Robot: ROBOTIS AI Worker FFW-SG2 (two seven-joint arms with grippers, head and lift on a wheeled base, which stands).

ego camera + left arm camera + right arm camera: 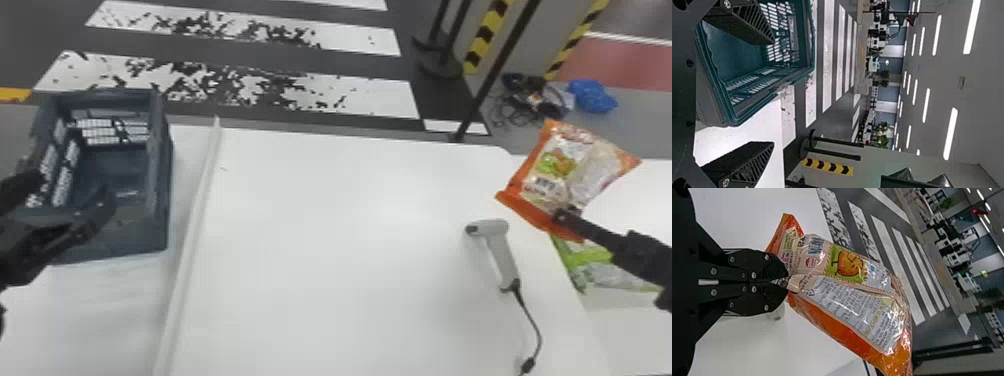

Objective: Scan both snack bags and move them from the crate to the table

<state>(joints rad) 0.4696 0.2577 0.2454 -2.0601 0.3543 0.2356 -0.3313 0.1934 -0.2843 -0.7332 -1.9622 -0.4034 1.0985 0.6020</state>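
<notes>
My right gripper is shut on the orange snack bag, holding it up over the right side of the table. In the right wrist view the bag extends out from my right gripper, its back with a barcode showing. The green snack bag lies beyond the table's right edge, below the held bag and partly hidden by the arm. At the far left, my left gripper is above the near part of the crate, open and holding nothing; the left wrist view shows my left gripper beside the crate.
A grey handheld scanner rests on the table's right part, its cable running to the near edge. A raised white strip runs along the table beside the crate. Black posts stand behind the table.
</notes>
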